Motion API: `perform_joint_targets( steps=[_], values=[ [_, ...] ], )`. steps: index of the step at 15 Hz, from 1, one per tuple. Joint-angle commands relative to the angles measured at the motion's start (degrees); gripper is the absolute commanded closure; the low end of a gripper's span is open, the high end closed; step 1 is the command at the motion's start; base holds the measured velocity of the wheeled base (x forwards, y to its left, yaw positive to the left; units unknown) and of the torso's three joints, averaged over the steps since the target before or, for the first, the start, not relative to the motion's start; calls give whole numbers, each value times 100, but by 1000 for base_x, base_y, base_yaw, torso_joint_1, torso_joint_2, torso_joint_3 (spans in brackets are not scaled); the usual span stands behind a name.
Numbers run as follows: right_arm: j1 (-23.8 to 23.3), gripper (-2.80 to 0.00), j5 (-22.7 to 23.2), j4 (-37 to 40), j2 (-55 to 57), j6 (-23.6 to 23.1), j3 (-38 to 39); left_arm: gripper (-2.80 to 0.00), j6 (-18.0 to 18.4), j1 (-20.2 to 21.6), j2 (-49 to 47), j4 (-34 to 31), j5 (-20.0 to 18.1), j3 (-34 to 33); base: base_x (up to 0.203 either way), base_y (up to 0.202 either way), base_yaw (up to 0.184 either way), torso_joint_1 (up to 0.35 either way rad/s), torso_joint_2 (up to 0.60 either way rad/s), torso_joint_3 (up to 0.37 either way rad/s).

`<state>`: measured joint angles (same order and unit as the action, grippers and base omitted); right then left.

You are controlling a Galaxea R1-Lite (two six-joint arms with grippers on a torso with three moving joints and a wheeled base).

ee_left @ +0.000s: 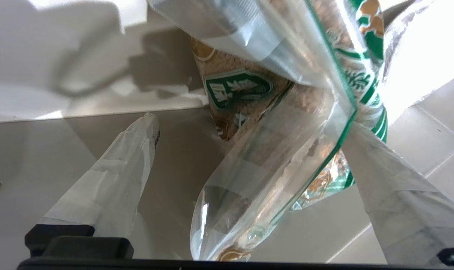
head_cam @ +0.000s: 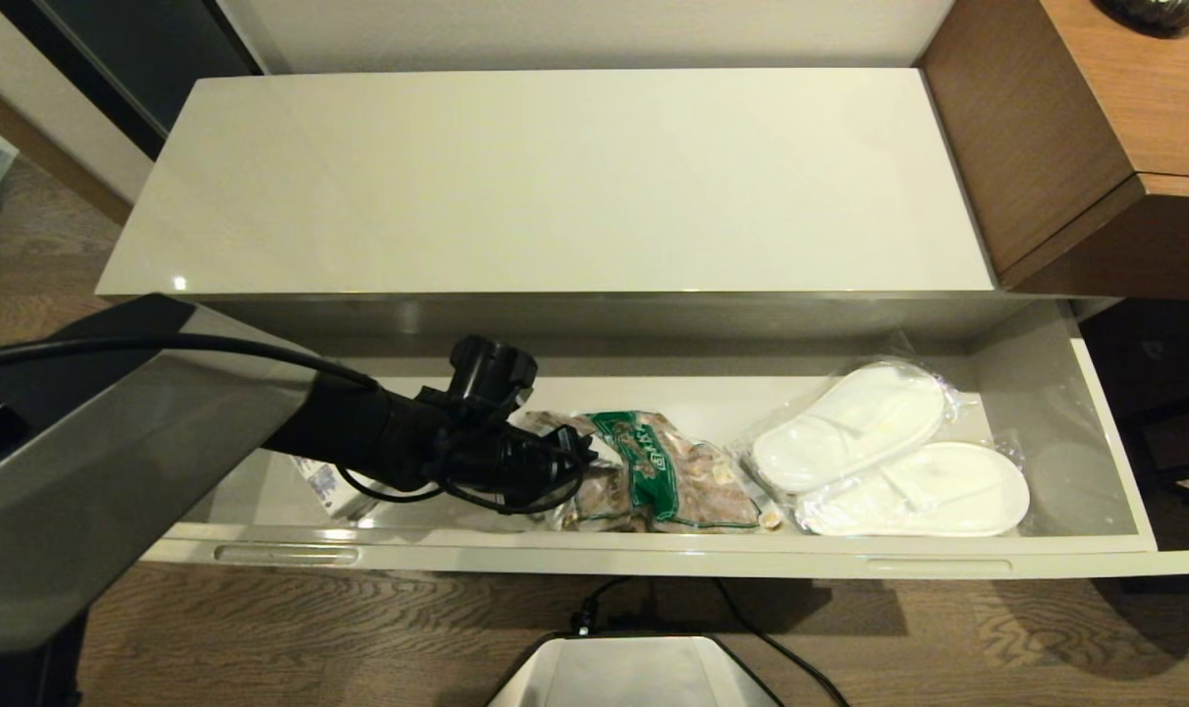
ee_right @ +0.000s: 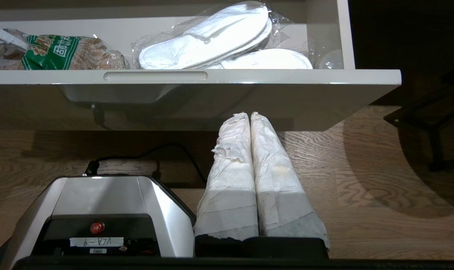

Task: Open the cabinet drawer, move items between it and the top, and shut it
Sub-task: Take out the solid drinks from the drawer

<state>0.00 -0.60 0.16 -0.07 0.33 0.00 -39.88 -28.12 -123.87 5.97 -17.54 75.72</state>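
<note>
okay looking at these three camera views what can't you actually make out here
- Left gripper fingertips: head view, the arm and wrist camera cover them; in the left wrist view the snack bag folds over one finger.
- Bag's left end: head view, behind the arm.
- Small labelled item in the cabinet drawer: mostly under the arm, print too small.
- Right gripper: outside the head view.

Warm, fairly dim indoor light falls from above, leaving soft sheen on the top (head_cam: 555,177) and small glints along the drawer (head_cam: 653,562) rim. Dark shadows pool on the floor. In the left wrist view the bag (ee_left: 271,150) looks fairly sharp, with blown-out glare beside it.
</note>
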Motion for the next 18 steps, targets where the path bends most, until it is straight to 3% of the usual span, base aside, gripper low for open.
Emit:
perform_joint_targets(
  steps=[1, 3, 9, 18],
  values=[
    [0, 0, -2, 2, -72, 2, 18, -280, -29, -18, -23, 9, 5, 22, 0, 0, 0, 0, 0, 0],
    [0, 0, -2, 2, -72, 2, 18, -280, 4, -131, -41, 1, 304, 83, 0, 0, 0, 0, 0, 0],
    [0, 0, -2, 2, -72, 2, 18, -280, 182, -185, -111, 9, 454, 119, 0, 0, 0, 0, 0, 0],
    [0, 0, -2, 2, -72, 2, 18, -280, 164, -167, 12, -26, 445, 163, 0, 0, 0, 0, 0, 0]
  ],
)
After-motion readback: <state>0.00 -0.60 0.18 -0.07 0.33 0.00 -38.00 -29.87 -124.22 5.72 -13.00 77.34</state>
